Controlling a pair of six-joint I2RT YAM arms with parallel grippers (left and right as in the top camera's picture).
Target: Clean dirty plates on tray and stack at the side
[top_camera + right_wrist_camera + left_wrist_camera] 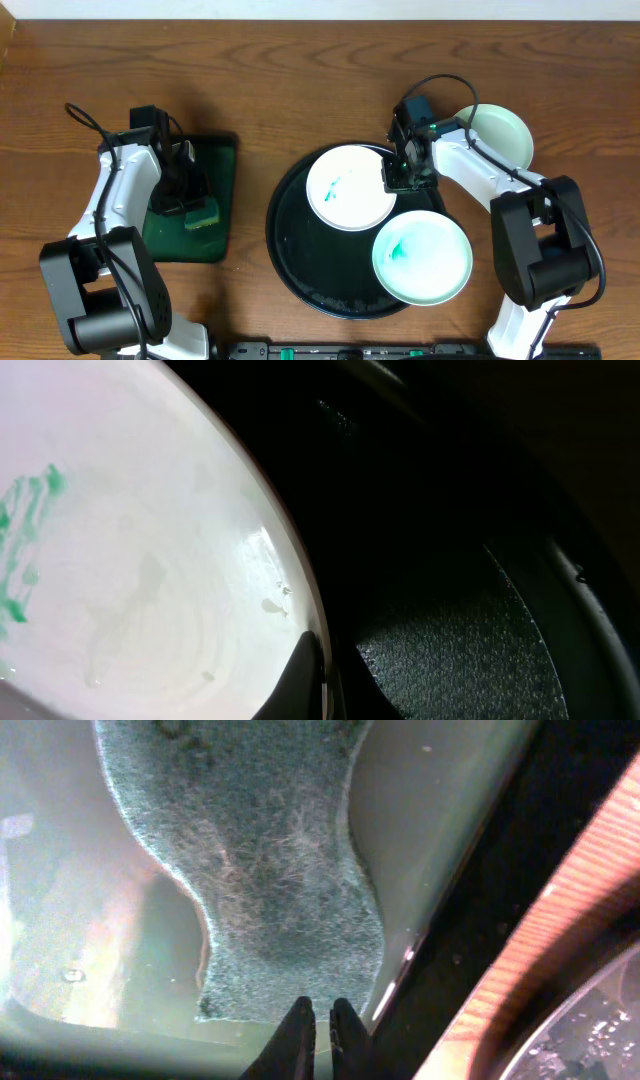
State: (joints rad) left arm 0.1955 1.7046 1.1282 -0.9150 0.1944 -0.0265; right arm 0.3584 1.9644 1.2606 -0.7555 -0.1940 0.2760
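Left fingers (296, 1038): we find the two dark tips set together at the near edge of the green sponge (270, 870). The wrist view is blurred, but they hover over it and do not pinch it.
Left gripper (318, 1030): it hangs over the dark-green tray (225, 160), which lies near the left edge of the table (300, 60).
Right fingers (300, 672): these are clamped on the rim of the far plate (130, 540).
Right gripper (322, 685): it sits at that plate's right edge, inside the black tray's rim.
Black tray (295, 250): round, it lies right of the table's middle, close to the front edge.
Far plate: it lies flat on the black tray's far half, with teal smears left of its middle.
Near plate (422, 257): it rests on the black tray's front right part, just beside the far plate, and has a teal smear.
Third plate (505, 135): it stands on the bare table beyond the black tray's right side, partly under the right arm.
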